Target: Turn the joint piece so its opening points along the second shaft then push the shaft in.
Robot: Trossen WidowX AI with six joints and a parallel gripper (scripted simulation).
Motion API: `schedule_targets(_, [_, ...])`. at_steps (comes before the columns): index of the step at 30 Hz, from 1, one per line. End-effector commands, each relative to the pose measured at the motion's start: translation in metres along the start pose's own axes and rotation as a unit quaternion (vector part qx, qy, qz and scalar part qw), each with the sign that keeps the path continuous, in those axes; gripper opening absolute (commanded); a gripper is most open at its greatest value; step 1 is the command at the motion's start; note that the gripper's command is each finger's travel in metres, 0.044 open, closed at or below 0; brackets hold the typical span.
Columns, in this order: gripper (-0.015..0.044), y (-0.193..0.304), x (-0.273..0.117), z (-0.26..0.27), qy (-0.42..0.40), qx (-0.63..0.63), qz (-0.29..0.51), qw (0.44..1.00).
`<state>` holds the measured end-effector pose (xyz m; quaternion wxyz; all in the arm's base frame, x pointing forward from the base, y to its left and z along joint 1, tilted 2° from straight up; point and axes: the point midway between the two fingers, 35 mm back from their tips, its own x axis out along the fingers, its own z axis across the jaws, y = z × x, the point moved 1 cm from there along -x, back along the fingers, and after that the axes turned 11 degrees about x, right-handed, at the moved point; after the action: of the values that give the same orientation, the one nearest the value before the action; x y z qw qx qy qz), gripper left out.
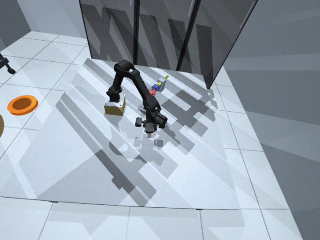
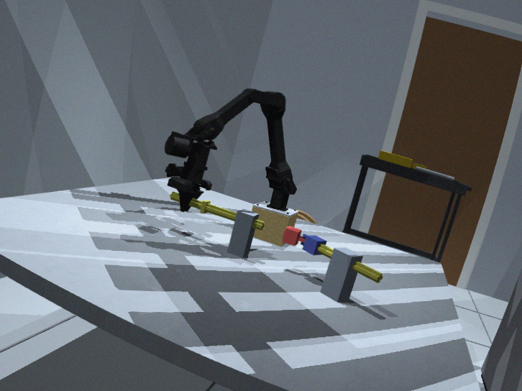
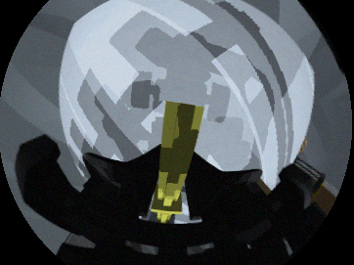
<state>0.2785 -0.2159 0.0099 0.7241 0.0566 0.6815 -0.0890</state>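
Observation:
The second shaft (image 2: 222,212) (image 3: 180,128) is a yellow ribbed rod with a collar (image 2: 204,206). It runs through the slim grey block (image 2: 241,236). Its tip sticks out past the block, apart from the red joint piece (image 1: 152,91) (image 2: 292,236). The red piece is hinged to a blue part (image 1: 155,87) (image 2: 313,244) on the first yellow shaft (image 1: 166,76) (image 2: 368,272), held in the other grey block (image 1: 161,84) (image 2: 339,275). The red piece roughly faces the tip; its opening is hidden. My gripper (image 2: 185,201) (image 3: 174,146) is shut on the second shaft near its outer end, beyond the collar.
The arm's wooden base block (image 1: 114,110) (image 2: 274,227) stands beside the shafts. The white table top (image 1: 187,186) (image 2: 244,334) carries striped shadows. Dark cabinets (image 1: 160,31) stand behind it. An orange ring (image 1: 11,107) lies on the floor to the left.

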Motion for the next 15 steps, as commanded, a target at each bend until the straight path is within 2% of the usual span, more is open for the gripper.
schedule_targets(1, [0.0067,0.0005,-0.0001,-0.0002,0.013,0.001,-0.002,1.0])
schedule_targets(5, [0.0067,0.0007,-0.0001,0.0,0.029,0.001,-0.005,1.0])
schedule_targets(12, [0.002,0.0001,0.0,0.0003,0.019,0.0,-0.004,1.0])
schedule_targets(13, [0.0,0.0001,0.0,0.0003,0.019,0.0,-0.004,1.0])
schedule_targets(15, [0.0,0.0001,0.0,0.0003,0.019,0.0,-0.004,1.0])
